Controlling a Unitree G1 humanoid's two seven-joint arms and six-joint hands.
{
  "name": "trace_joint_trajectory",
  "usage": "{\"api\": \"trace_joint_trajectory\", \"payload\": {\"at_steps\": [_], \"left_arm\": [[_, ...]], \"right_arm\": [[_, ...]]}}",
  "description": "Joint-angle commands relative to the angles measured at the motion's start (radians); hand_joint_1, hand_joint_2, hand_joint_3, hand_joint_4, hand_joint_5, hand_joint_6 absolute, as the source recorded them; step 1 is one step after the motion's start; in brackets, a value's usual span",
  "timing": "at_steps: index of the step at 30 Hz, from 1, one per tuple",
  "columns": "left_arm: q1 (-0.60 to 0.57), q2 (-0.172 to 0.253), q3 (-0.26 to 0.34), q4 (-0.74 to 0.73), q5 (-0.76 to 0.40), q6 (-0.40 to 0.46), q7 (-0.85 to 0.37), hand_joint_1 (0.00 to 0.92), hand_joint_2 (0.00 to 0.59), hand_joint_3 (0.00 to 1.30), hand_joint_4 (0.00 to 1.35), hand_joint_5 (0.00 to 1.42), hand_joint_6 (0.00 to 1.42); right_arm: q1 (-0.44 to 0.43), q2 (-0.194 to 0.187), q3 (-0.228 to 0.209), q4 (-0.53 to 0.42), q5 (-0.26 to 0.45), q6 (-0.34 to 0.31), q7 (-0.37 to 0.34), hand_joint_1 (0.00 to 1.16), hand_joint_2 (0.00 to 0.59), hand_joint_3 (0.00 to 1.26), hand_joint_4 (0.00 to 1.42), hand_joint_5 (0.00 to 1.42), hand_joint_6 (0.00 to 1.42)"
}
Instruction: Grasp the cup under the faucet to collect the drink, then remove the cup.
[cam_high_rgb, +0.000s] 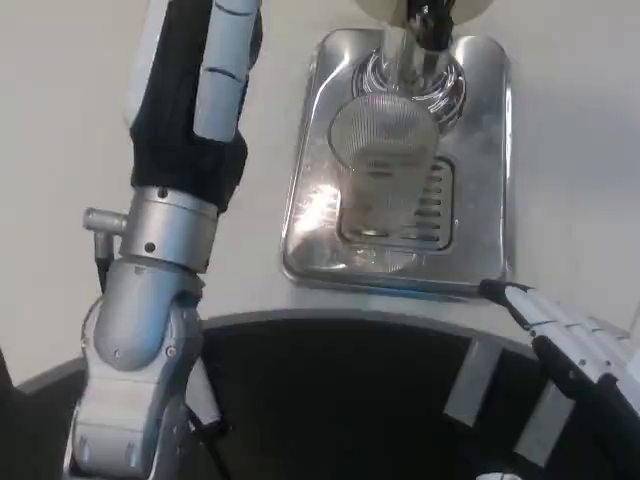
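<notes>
Low at the frame's corner, the right hand (565, 340) lay with fingers extended, holding nothing. Ahead of it, well apart, the cup (385, 170) stood on the metal tray (485, 150) under the faucet (415, 50). It would do best reaching forward and closing around the cup's side without tipping it; the left hand's grip I cannot tell.

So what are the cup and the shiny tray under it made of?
The cup looks like clear plastic or glass, since the tray shows through it; which one is hard to tell. The tray looks like polished metal, probably steel: it is silvery and mirrors bright glints.
</notes>
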Motion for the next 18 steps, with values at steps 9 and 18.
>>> {"api": "trace_joint_trajectory", "payload": {"at_steps": [9,18], "left_arm": [[0.031,-0.017,-0.060,-0.166,-0.066,0.156,-0.058,0.000,0.192,0.00,0.00,0.00,0.00],[-0.005,-0.012,-0.079,-0.156,-0.073,0.212,-0.107,0.000,0.196,0.00,0.00,0.00,0.00]], "right_arm": [[0.043,-0.006,-0.001,0.001,0.024,-0.030,-0.025,0.58,0.360,0.08,0.06,0.10,0.11],[0.032,-0.002,0.005,0.003,0.018,-0.022,-0.025,0.57,0.368,0.08,0.06,0.10,0.11]]}}
